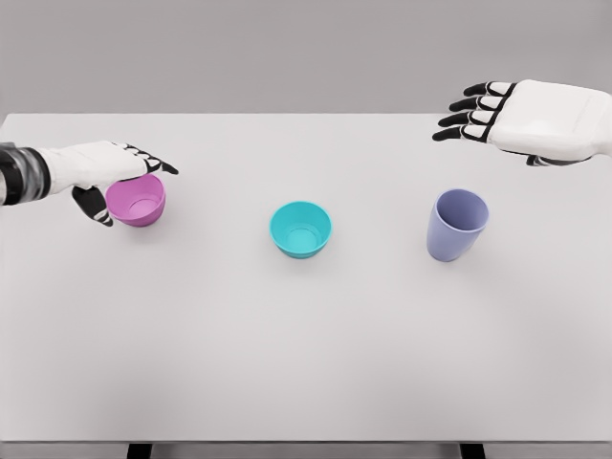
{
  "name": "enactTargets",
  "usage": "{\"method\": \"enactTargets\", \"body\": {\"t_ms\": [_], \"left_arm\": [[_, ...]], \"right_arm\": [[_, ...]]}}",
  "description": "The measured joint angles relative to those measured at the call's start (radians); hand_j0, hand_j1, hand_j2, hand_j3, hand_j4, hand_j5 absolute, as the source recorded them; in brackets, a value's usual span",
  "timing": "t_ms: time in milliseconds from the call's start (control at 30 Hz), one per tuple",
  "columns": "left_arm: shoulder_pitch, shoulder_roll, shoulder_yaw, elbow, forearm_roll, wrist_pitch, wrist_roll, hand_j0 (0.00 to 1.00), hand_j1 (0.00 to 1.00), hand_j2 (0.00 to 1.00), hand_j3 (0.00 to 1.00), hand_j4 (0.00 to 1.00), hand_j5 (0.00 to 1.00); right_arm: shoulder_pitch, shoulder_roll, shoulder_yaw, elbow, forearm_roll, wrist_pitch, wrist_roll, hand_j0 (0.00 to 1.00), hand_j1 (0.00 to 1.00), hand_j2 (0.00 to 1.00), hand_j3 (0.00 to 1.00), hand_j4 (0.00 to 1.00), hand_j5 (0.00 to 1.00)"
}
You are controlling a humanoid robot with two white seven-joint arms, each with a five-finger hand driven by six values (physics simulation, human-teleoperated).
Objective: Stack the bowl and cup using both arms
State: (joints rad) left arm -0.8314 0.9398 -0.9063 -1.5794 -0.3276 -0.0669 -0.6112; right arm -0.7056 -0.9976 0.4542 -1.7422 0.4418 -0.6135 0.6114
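Nearest to you, the white table [287,363] shows a broad bare stretch along its front edge. Farther back, three vessels stand upright in a loose row across its middle, well apart from one another.

At the centre you have a teal bowl [300,229], open side up. Toward the right edge stands a lavender cup [456,225], taller than the bowls, its mouth facing up. Toward the left edge sits a pink bowl [137,199], also open side up.

Your left hand [100,172] reaches in from the left edge and is at the pink bowl. Its fingers [153,163] arch over the bowl's far rim while the thumb [93,203] comes down on the near left side, so the hand is open around the bowl, not yet grasping it.

Your right hand [531,120] hovers near the far right corner, beyond the lavender cup and apart from it. Its fingers [469,117] are stretched out, pointing left, loosely spread and holding nothing.
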Motion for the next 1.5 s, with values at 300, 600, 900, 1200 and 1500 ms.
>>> {"method": "enactTargets", "body": {"t_ms": [300, 600, 900, 1200, 1500], "left_arm": [[0.009, -0.021, -0.008, 0.033, -0.014, -0.001, 0.0, 1.0, 1.0, 1.0, 1.0, 1.0, 1.0], [0.009, -0.048, -0.011, 0.068, -0.036, -0.001, 0.0, 1.0, 1.0, 1.0, 1.0, 1.0, 1.0], [0.011, -0.07, -0.011, 0.109, -0.046, -0.001, 0.0, 1.0, 1.0, 1.0, 1.0, 1.0, 1.0], [0.011, -0.078, -0.01, 0.122, -0.051, -0.001, 0.0, 1.0, 1.0, 1.0, 1.0, 1.0, 1.0], [0.009, -0.093, -0.01, 0.146, -0.06, -0.001, 0.0, 1.0, 1.0, 1.0, 1.0, 1.0, 1.0]], "right_arm": [[0.0, 0.0, 0.0, 0.001, 0.0, 0.0, 0.0, 1.0, 1.0, 1.0, 1.0, 1.0, 1.0], [0.0, 0.0, 0.0, 0.001, 0.0, 0.0, 0.0, 1.0, 1.0, 1.0, 1.0, 1.0, 1.0], [0.002, 0.0, 0.0, 0.001, 0.0, 0.0, 0.0, 1.0, 1.0, 1.0, 1.0, 1.0, 1.0], [0.002, 0.0, 0.0, 0.001, 0.0, 0.0, 0.0, 1.0, 1.0, 1.0, 1.0, 1.0, 1.0], [0.002, 0.0, 0.0, 0.001, 0.0, 0.0, 0.0, 1.0, 1.0, 1.0, 1.0, 1.0, 1.0]]}}
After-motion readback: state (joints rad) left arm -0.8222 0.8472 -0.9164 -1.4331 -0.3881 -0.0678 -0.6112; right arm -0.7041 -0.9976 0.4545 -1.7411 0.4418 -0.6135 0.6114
